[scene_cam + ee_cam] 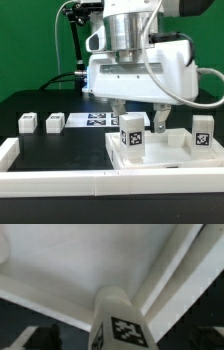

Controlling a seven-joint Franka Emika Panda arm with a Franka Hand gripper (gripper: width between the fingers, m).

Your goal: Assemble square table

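A large white plastic square slab with a raised rim point(160, 158) is seen lying flat on the black counter point(60, 145), toward the exterior view's right, just behind the long white border bar point(60, 181) that runs along the near edge. A short white tagged leg point(132, 133) is stood upright on the slab near its corner on the exterior view's left, with its black-and-white tag turned to the camera. A second upright leg point(203, 130) is found at the slab's end on the exterior view's right; whether either is fastened to the slab cannot be told. The white two-finger gripper point(139, 120) is held low over the slab, and its grey fingers point(160, 122) are spread, one placed on each side of the first leg. In the wrist view this leg point(118, 317) is seen rising between the fingers point(40, 336), with a gap left on both sides, so nothing is pinched; the pale slab point(60, 274) fills the background. Two more short white tagged pieces are set side by side on the counter at the exterior view's left, well apart from the slab: an outer loose leg point(27, 123) and an inner loose leg point(54, 122). The thin flat marker board point(95, 120) is laid behind, between these and the slab.
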